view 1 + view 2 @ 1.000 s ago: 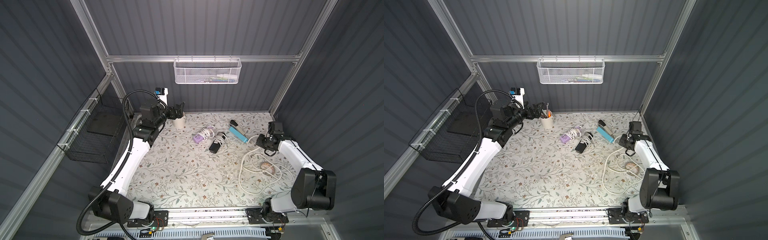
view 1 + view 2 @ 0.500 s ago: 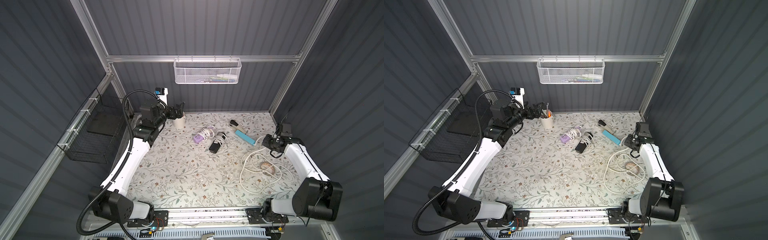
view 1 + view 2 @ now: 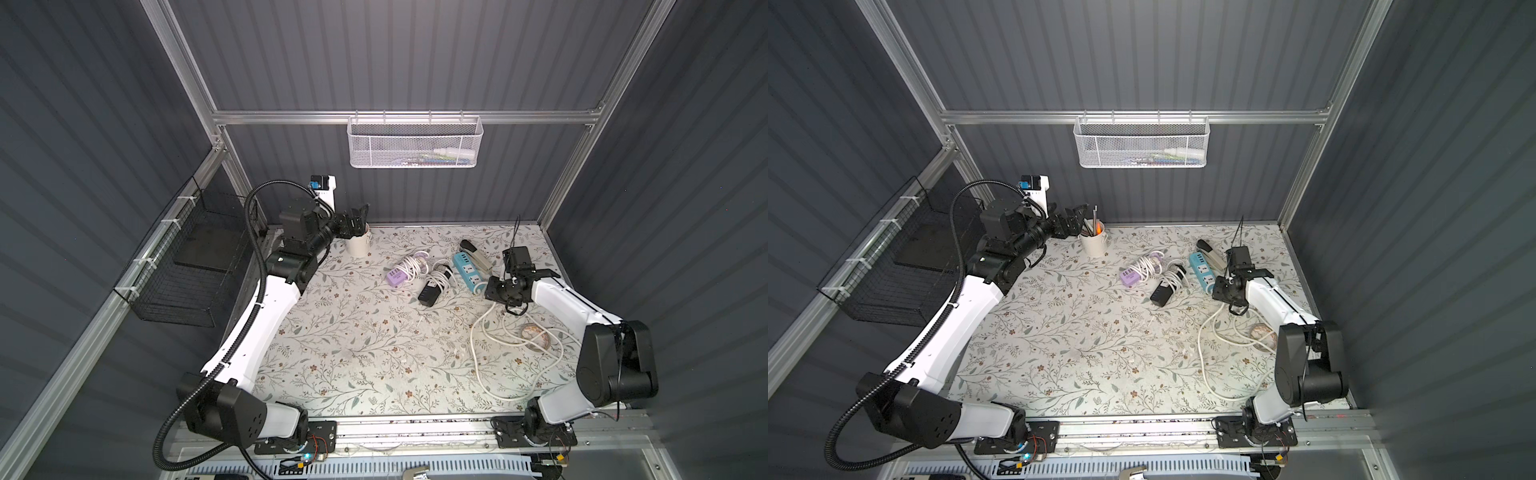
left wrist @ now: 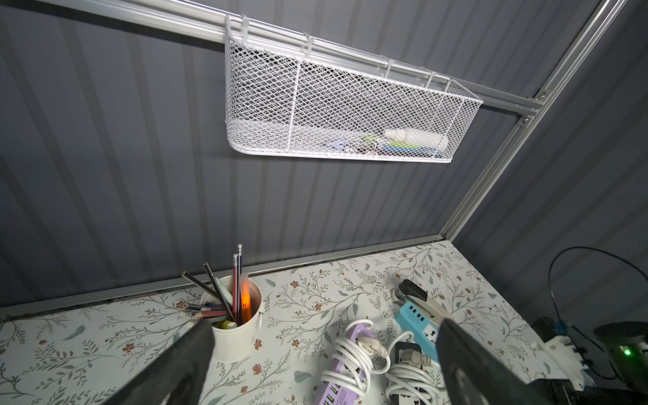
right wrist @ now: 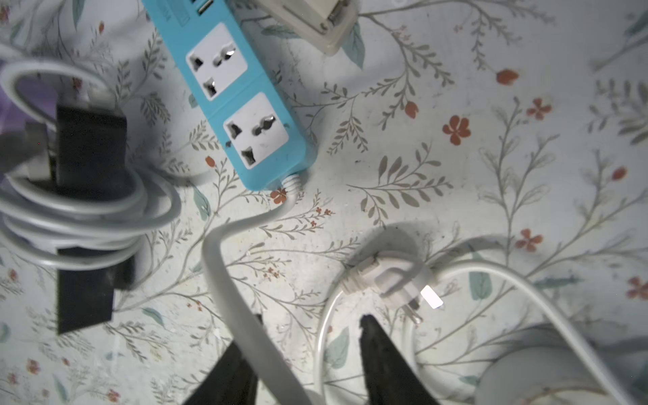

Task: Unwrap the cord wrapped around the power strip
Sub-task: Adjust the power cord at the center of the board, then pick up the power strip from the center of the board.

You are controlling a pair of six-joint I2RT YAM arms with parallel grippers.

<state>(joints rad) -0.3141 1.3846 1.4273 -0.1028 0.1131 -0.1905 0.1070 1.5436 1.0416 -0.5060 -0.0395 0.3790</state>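
The right claw (image 5: 312, 321) is released, with the white cord (image 5: 224, 273) seemingly draped slack against one finger (image 5: 226, 380); the left claw (image 4: 324, 322) gapes idle. Beyond, the blue power strip (image 5: 231, 94) lies flat on the table (image 5: 456, 196), cord unwound. Pulling away could snag the cord, dragging the strip.

Three power strips lie right of centre in the top left view: blue power strip (image 3: 467, 272), purple power strip (image 3: 397, 277), black power strip (image 3: 428, 296). Three white cords, one per strip, only the loose cord (image 5: 226, 277) unwound. One stapler (image 3: 476, 254). One cup (image 3: 357, 247) at upper left of the mat, its pens too crowded to count. Two baskets: white basket (image 3: 413, 145), black basket (image 3: 183, 286). Two arms: left arm (image 3: 266, 316), right arm (image 3: 561, 297).
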